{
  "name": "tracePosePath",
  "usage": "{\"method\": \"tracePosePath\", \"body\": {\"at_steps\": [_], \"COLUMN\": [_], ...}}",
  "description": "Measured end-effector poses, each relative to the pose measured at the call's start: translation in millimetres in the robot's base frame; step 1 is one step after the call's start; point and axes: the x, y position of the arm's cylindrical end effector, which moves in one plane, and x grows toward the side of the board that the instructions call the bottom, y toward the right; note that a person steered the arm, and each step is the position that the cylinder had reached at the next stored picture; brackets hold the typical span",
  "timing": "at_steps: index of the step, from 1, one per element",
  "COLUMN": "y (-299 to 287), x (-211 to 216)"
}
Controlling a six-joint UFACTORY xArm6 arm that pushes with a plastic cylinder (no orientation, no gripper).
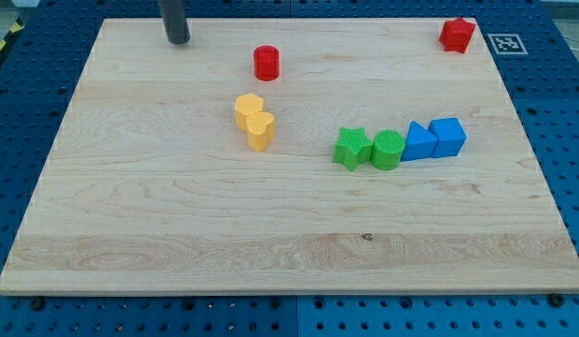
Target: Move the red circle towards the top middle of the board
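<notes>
The red circle (267, 64) is a short red cylinder standing on the wooden board (158, 206), near the view's top and a little left of the middle. My tip (179, 41) is the lower end of the dark rod, at the view's top left. It stands well to the left of the red circle and slightly above it, apart from every block.
A red star (456, 35) sits at the top right corner. Two yellow blocks (254, 120) touch each other below the red circle. A green star (352, 148), a green circle (387, 150) and two blue blocks (434, 139) form a row at the middle right.
</notes>
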Motion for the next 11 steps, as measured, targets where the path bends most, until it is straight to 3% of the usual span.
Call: {"method": "tracePosePath", "body": {"at_steps": [2, 4, 6, 8, 11], "y": [67.9, 86.6, 135.0, 111.3, 147.5], "x": [29.8, 86.0, 60.8, 60.7, 9.1]}}
